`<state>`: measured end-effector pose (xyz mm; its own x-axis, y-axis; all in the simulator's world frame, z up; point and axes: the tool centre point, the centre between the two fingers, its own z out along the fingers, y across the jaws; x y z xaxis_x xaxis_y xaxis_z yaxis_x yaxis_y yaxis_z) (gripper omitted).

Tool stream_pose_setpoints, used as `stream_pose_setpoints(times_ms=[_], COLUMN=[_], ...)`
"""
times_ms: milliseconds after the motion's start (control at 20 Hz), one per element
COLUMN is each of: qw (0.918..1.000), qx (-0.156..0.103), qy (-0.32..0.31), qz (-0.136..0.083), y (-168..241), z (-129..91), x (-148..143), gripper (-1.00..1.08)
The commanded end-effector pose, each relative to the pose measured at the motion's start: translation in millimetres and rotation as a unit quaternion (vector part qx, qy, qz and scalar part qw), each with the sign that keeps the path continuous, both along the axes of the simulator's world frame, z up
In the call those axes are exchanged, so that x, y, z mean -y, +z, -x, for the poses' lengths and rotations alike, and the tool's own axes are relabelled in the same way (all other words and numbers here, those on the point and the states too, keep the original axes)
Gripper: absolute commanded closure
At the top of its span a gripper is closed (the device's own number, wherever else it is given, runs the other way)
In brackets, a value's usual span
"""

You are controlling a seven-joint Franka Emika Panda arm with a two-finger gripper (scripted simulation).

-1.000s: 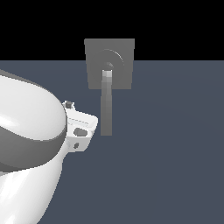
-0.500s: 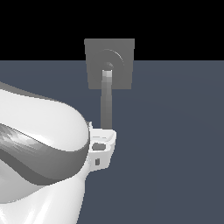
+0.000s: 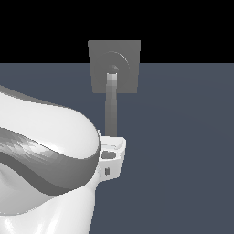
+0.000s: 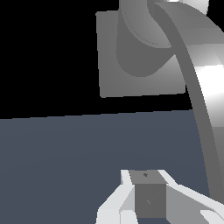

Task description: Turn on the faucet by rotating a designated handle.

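The white end effector sits at the tip of the big white and grey arm, right at the free end of the handle, whose lower tip disappears behind it in the exterior view. Whether the fingers are parted or closed I cannot tell; only the pale body and one grey finger pad show from the wrist, and nothing is visibly clamped. In the wrist view the handle runs just beside the end effector, but contact is unclear. The faucet stands upright at the back of the dark blue-grey counter, a square grey plate with a round boss. The handle's long axis runs straight down from that boss towards the viewer, lighter at the hub.
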<state>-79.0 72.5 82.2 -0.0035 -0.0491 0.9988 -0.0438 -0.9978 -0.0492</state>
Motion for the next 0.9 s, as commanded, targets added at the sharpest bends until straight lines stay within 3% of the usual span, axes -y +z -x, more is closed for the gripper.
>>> stream_pose_setpoints(times_ms=[0, 850], qw=[1.0, 1.0], qx=[0.0, -0.001], qy=[0.0, 0.0], qz=[0.0, 0.001], y=[0, 2], z=[0, 4], x=[9, 76], gripper=[1.08, 1.08])
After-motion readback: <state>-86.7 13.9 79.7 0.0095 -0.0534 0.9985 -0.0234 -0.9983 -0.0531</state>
